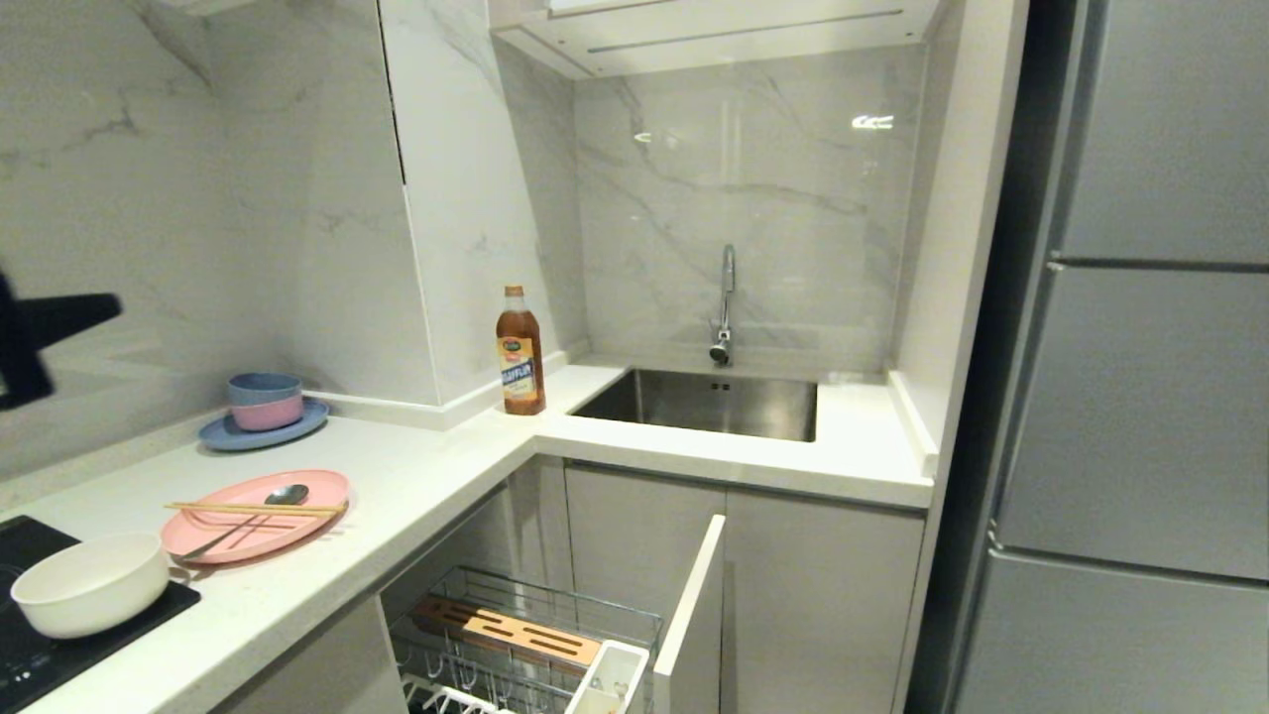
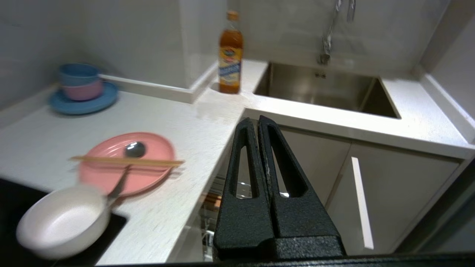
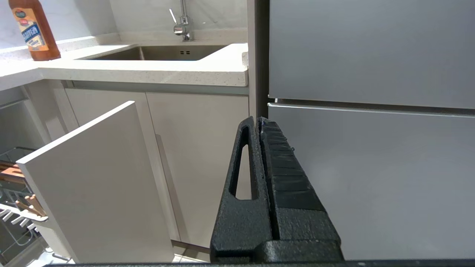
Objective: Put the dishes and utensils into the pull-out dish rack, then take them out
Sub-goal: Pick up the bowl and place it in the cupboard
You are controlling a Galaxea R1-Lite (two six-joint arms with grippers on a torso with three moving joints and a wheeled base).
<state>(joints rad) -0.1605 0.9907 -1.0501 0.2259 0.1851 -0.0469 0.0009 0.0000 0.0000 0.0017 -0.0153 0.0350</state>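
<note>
On the counter lies the oval pink plate (image 1: 297, 526) (image 2: 144, 178). The light-wood chopsticks (image 1: 253, 510) (image 2: 126, 161) lie across it, and the metal spoon (image 1: 286, 493) (image 2: 134, 149) rests on it too. The cream-white bowl (image 1: 91, 583) (image 2: 61, 222) stands beside the plate on the cooktop's corner. Below the counter the pull-out dish rack (image 1: 516, 635) stands pulled out, with its wooden strip, white caddy (image 1: 610, 679) and pale grey front (image 1: 689, 615). My left gripper (image 2: 256, 120) hangs shut and empty above the counter edge, apart from the dishes. My right gripper (image 3: 256, 120) is shut and empty, low before the cabinets.
A blue plate with stacked pink and blue bowls (image 1: 264, 412) sits at the back left. A brown bottle (image 1: 520, 352) stands at the counter corner beside the steel sink (image 1: 709, 402) and faucet (image 1: 726, 302). A black cooktop (image 1: 30, 654) is at the near left, a grey fridge (image 1: 1140, 397) on the right.
</note>
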